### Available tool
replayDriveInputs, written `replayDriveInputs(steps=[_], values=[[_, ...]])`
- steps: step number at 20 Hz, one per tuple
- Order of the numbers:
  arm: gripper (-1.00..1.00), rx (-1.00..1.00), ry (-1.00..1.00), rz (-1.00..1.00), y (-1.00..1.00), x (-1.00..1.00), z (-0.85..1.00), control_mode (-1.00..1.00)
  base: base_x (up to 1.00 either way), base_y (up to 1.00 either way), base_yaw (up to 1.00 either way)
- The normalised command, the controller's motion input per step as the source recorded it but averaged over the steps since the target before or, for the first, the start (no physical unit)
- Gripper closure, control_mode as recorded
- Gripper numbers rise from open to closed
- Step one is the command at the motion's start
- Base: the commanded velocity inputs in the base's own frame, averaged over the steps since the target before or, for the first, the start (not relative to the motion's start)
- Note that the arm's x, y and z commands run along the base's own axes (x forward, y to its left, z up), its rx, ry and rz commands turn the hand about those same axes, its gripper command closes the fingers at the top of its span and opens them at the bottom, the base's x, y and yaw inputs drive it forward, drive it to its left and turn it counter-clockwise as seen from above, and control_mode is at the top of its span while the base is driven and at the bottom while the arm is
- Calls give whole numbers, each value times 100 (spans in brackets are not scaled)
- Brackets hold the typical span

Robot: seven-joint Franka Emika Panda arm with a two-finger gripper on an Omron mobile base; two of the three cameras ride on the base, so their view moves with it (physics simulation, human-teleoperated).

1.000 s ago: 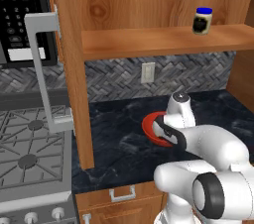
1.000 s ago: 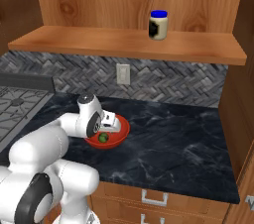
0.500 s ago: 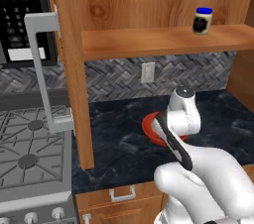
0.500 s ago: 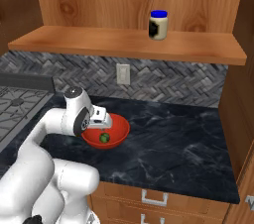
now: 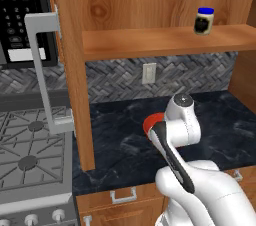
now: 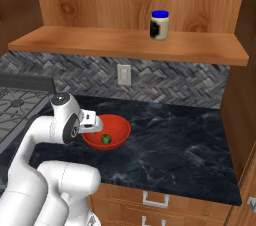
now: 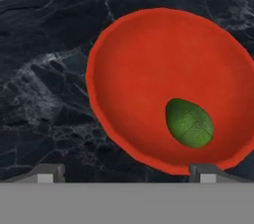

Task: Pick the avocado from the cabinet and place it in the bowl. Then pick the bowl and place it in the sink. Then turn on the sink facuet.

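Avocado [image 7: 189, 123] in bowl [image 7: 139, 69] — under wide jaws.

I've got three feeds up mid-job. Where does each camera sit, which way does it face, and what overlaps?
Left base view: behind-left, facing the counter and stove; arm lower right hides most of the bowl.
Right base view: behind-right, facing the cabinet; arm lower left, bowl holding the avocado.
Hand view: looks down past the open tool onto bowl and avocado.
Shared: all show the bowl; both base views show the jar.
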Motion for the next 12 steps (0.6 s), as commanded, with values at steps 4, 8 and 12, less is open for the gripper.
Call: replayDriveInputs(steps=[4,8,12], values=[[-100,-9,12,4,9,9,-36,-100,0,0,0],[-100,-8,13,5,0,22,-45,-100,0,0,0],[-100,-8,16,4,0,28,-58,-100,0,0,0]])
